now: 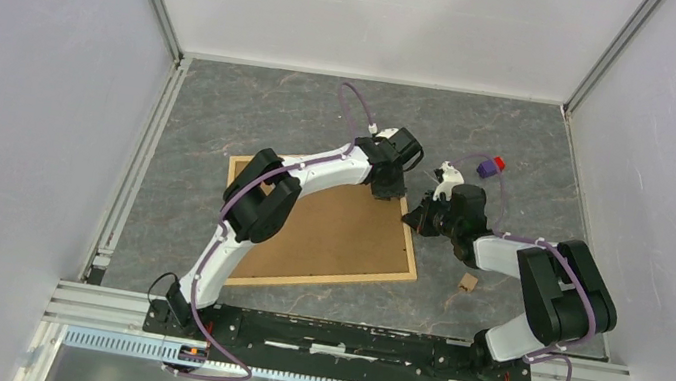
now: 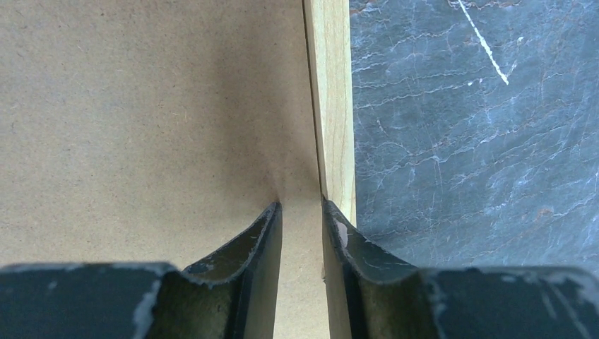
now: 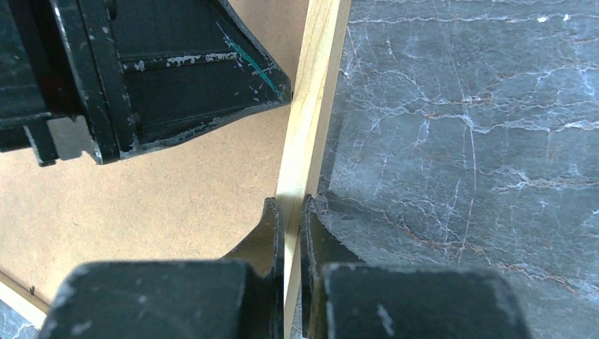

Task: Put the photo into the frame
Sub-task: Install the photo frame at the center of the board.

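One frame (image 1: 337, 236) corner crowded: right pincer (image 3: 291, 208) grips its edge, left pincer (image 2: 301, 208) ajar

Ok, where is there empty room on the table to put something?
The bare table between the frame and the back wall, and the strip left of the frame. It's crowded at the frame's right edge, where the left gripper and right gripper meet.

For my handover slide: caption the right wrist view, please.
Right hand pinches the wood edge of the frame, brown back panel up, on the grey marbled table.
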`<action>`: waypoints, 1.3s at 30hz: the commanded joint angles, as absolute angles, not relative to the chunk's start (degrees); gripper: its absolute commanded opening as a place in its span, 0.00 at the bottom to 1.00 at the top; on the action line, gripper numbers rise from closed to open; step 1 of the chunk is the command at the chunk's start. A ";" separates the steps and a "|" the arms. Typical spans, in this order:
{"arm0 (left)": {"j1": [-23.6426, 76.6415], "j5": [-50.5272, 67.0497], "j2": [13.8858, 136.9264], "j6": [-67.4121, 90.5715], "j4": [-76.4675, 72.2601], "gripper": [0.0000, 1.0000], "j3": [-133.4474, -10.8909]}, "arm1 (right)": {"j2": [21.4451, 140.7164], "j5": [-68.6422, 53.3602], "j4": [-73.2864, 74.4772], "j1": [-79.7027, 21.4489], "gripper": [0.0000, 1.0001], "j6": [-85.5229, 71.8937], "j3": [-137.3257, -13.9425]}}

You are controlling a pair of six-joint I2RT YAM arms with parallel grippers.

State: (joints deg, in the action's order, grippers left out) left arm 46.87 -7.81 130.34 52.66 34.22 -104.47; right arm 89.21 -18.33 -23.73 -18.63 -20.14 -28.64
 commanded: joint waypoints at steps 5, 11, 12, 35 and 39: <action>46.85 -8.55 134.33 53.24 41.53 0.36 -106.33 | 92.27 -19.21 -15.24 -19.86 0.00 -19.01 -26.90; 47.14 -9.23 135.55 52.65 43.28 0.35 -108.13 | 92.24 -19.20 -15.27 -19.85 0.00 -19.01 -26.85; 47.20 -9.23 135.88 52.48 43.68 0.35 -108.50 | 92.20 -19.14 -15.26 -19.84 0.00 -19.02 -26.82; 49.17 -12.86 141.10 51.85 48.78 0.34 -114.01 | 91.76 -19.00 -15.40 -19.86 0.00 -19.07 -26.44; 49.48 -13.61 143.03 52.47 50.48 0.36 -115.93 | 91.71 -19.06 -15.42 -19.92 0.00 -19.14 -26.46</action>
